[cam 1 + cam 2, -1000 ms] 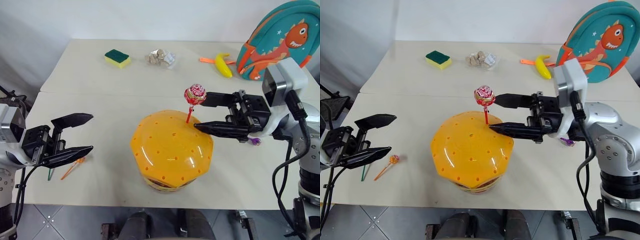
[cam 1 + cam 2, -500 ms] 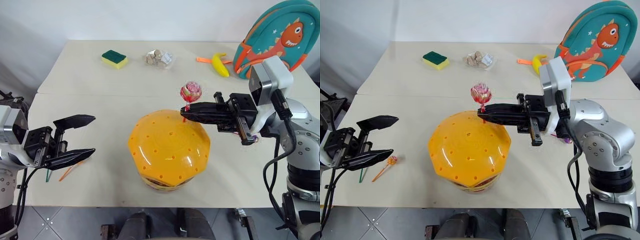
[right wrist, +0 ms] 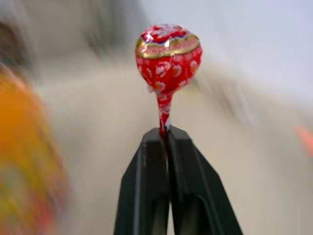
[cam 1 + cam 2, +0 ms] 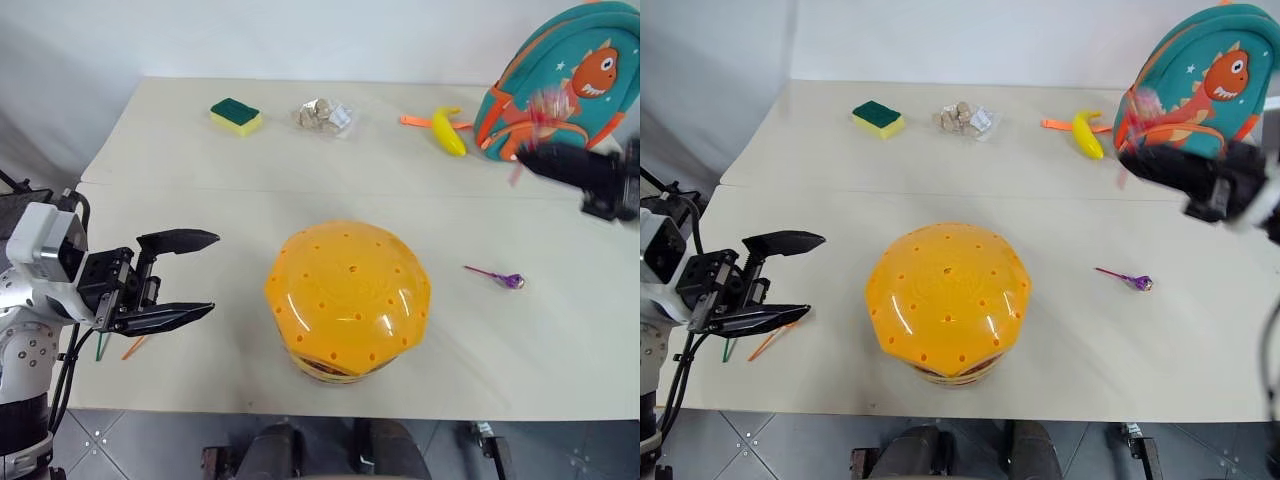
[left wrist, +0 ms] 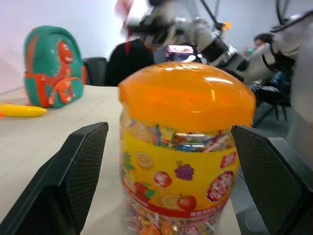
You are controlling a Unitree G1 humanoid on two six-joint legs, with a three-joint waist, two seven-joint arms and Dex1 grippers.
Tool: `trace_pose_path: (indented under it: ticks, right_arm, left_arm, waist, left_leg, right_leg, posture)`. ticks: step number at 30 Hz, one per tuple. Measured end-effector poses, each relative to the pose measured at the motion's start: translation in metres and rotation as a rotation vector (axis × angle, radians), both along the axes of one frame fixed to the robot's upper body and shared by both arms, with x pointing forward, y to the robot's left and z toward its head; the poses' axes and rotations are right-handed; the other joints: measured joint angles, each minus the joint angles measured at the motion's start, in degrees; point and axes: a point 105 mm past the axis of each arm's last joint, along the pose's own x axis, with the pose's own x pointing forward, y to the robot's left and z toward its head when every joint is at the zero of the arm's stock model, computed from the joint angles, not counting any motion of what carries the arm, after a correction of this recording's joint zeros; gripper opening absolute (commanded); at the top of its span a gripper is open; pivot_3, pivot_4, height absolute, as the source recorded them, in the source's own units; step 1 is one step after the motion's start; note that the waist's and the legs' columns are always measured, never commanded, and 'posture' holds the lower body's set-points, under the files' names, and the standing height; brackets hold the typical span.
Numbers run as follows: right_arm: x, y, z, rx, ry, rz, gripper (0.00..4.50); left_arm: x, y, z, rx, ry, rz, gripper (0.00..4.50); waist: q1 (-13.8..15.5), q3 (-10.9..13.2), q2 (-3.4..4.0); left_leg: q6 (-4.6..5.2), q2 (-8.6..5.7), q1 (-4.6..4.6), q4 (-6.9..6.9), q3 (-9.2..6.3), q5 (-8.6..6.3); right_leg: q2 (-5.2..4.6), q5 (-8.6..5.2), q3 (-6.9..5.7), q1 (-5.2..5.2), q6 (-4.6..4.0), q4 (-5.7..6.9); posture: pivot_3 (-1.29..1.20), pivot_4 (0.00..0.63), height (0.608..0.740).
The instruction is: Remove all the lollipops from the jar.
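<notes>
The orange domed jar (image 4: pixel 347 297) stands near the front middle of the worktop (image 4: pixel 200 190), its top dotted with small holes and no lollipop standing in them. In the left wrist view its lower wall shows a yellow fruit-printed band.

The right hand (image 3: pixel 167 134) is at the right edge of the head views, blurred, in front of the teal dinosaur backpack (image 4: pixel 560 75). Its two black fingers are pressed together on the stick of a red lollipop (image 3: pixel 168 56), whose wrapped head stands clear above the fingertips.

The left hand (image 4: pixel 205 275) hangs over the front left of the worktop, well apart from the jar and pointing toward it, its fingers spread wide with nothing between them.

A purple-trimmed lollipop (image 4: pixel 510 281) lies flat on the worktop to the right of the jar. An orange stick (image 4: pixel 133 348) and a green stick (image 4: pixel 99 347) lie beneath the left hand, partly hidden.

At the far side lie a green-and-yellow sponge (image 4: pixel 235 115), a clear bag of small pieces (image 4: pixel 322 115) and a banana (image 4: pixel 447 131).
</notes>
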Motion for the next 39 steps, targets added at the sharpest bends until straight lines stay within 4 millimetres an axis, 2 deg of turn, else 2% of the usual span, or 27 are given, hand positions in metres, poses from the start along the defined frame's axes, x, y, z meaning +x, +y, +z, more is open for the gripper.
trace_pose_path:
  ticks: [1,5,6,9,11,13,21,24,26,29,33,35,39]
  right_arm:
    - [0.000,-0.017,-0.020,-0.043,0.055,-0.068,0.03]
    - [-0.004,-0.056,-0.066,-0.223,0.170,-0.236,0.03]
    - [-0.008,-0.068,-0.083,-0.282,0.223,-0.291,0.03]
    - [-0.016,-0.081,-0.116,-0.351,0.293,-0.360,0.03]
    - [-0.019,-0.081,-0.130,-0.359,0.292,-0.375,0.37]
    - [-0.021,-0.082,-0.132,-0.375,0.282,-0.381,0.89]
    - [-0.027,-0.087,-0.130,-0.332,0.245,-0.385,3.42]
    - [-0.029,-0.073,-0.121,-0.113,0.132,-0.300,4.46]
    - [-0.033,-0.060,-0.107,0.001,0.029,-0.200,4.49]
    - [-0.036,-0.052,-0.083,0.026,-0.063,-0.131,4.49]
    - [-0.041,-0.009,-0.047,0.015,-0.219,0.064,4.49]
    - [-0.044,0.008,-0.039,0.022,-0.268,0.128,4.49]
    - [-0.052,0.059,-0.028,0.040,-0.391,0.282,4.49]
  left_arm:
    - [0.000,-0.001,-0.002,0.011,0.001,-0.005,4.27]
    - [0.001,-0.004,-0.009,0.047,0.010,-0.008,4.27]
    - [0.002,-0.004,-0.012,0.051,0.020,-0.007,4.27]
    - [0.003,-0.001,-0.018,0.068,0.037,0.017,4.27]
    - [0.004,0.000,-0.021,0.083,0.042,0.037,4.27]
    - [0.006,0.001,-0.023,0.102,0.048,0.063,4.27]
    - [0.014,0.006,-0.028,0.135,0.054,0.145,4.27]
    - [0.020,0.012,-0.029,0.152,0.046,0.197,4.27]
    - [0.028,0.023,-0.032,0.152,0.050,0.277,4.27]
    - [0.036,0.035,-0.033,0.154,0.046,0.360,4.27]
    - [0.047,0.055,-0.035,0.152,0.031,0.490,4.27]
    - [0.049,0.060,-0.036,0.161,0.014,0.531,4.27]
    - [0.054,0.068,-0.035,0.155,-0.003,0.590,4.27]
  waist:
    - [0.0,0.0,0.01]
    - [-0.4,0.1,0.17]
    - [-0.4,0.1,0.17]
    - [-0.6,0.1,0.18]
    - [-0.7,0.0,0.19]
    - [-0.8,0.0,0.16]
    - [-1.0,0.0,0.08]
    - [-1.0,0.0,0.08]
    - [-1.0,0.1,0.30]
    - [-1.0,0.1,0.33]
    - [-1.0,0.1,0.32]
    - [-1.0,0.1,0.31]
    - [-0.7,0.1,0.29]
  left_leg:
    - [0.06,-0.02,-0.02,0.01,0.09,0.04]
    - [0.09,-0.04,0.41,0.01,0.45,0.11]
    - [0.07,-0.02,0.55,0.00,0.48,0.10]
    - [0.01,0.03,0.60,-0.02,0.50,0.08]
    - [-0.03,0.05,0.60,-0.04,0.48,0.06]
    - [-0.05,0.09,0.63,-0.04,0.46,0.05]
    - [-0.09,0.12,0.64,-0.06,0.27,0.03]
    - [-0.11,0.16,0.64,-0.11,0.24,0.02]
    - [-0.09,0.13,0.64,-0.11,0.29,0.02]
    - [-0.07,0.14,0.66,-0.11,0.30,0.02]
    - [-0.14,0.19,0.68,-0.12,0.20,-0.02]
    - [-0.15,0.19,0.67,-0.13,0.20,-0.03]
    - [-0.16,0.17,0.63,-0.12,0.16,-0.03]
  right_leg:
    - [0.00,0.04,-0.02,-0.02,0.07,0.00]
    - [-0.07,0.07,0.02,0.13,0.13,0.20]
    - [-0.10,0.07,0.07,0.20,0.12,0.18]
    - [-0.15,0.05,0.16,0.19,0.09,0.25]
    - [-0.14,0.04,0.17,0.19,0.07,0.27]
    - [-0.13,0.04,0.18,0.23,0.06,0.25]
    - [-0.13,0.02,0.26,0.37,0.03,0.04]
    - [-0.07,0.02,0.23,0.40,0.03,0.03]
    - [-0.06,0.02,0.20,0.39,0.04,0.05]
    - [-0.10,0.03,0.22,0.39,0.05,0.08]
    - [-0.12,0.01,0.28,0.37,0.02,0.11]
    - [-0.12,0.01,0.28,0.37,0.01,0.10]
    - [-0.14,0.01,0.27,0.35,0.01,0.10]
  posture:
    - [0.00,0.150,0.740]
    - [0.00,0.150,0.740]
    - [0.00,0.150,0.740]
    - [0.00,0.150,0.740]
    - [0.00,0.150,0.740]
    - [0.00,0.150,0.740]
    - [0.00,0.150,0.740]
    - [0.00,0.150,0.740]
    - [0.00,0.150,0.740]
    - [0.00,0.150,0.740]
    - [0.00,0.150,0.740]
    - [0.00,0.150,0.740]
    - [0.00,0.150,0.740]
